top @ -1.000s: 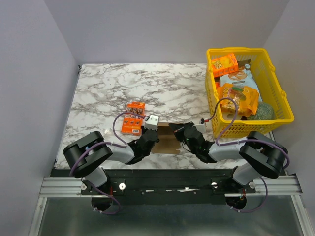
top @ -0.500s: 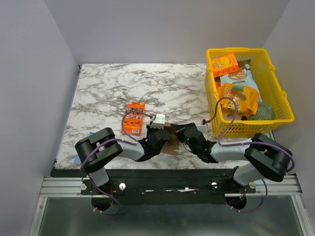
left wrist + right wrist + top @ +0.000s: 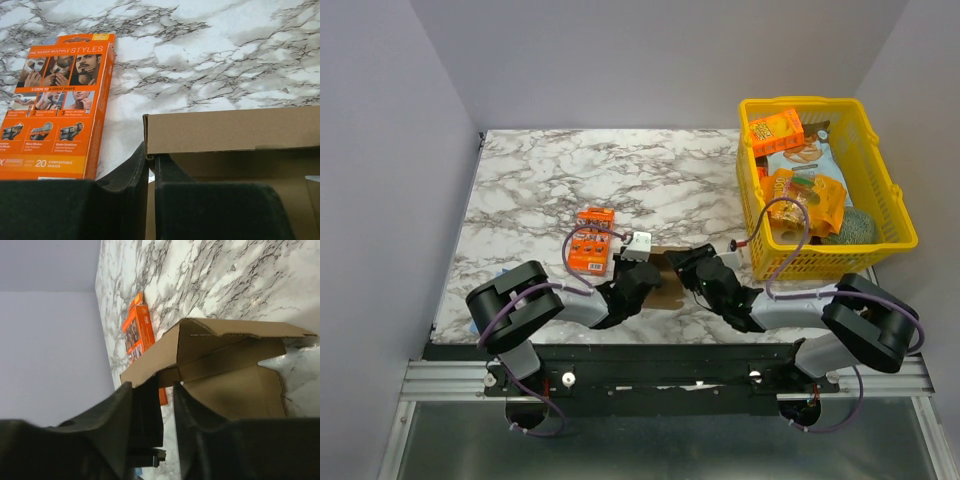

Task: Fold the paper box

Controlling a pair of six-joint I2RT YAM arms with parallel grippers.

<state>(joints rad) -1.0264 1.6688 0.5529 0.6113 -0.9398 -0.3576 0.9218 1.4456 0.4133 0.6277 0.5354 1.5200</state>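
My right gripper (image 3: 167, 390) has just let its jaws part, now loose around the box (image 3: 220, 360) edge, while my left gripper (image 3: 150, 167) pinches its side wall, steadying it on the table (image 3: 620, 180) between my arms for the next fold.

marble table (image 3: 570, 170), plain grey walls (image 3: 650, 60)

The box (image 3: 670, 292) lies between the left gripper (image 3: 653, 274) and the right gripper (image 3: 679, 263), both reaching it. A carton (image 3: 591, 241) lies just left of the left gripper. A basket (image 3: 830, 260) of snacks stands right of the right gripper.
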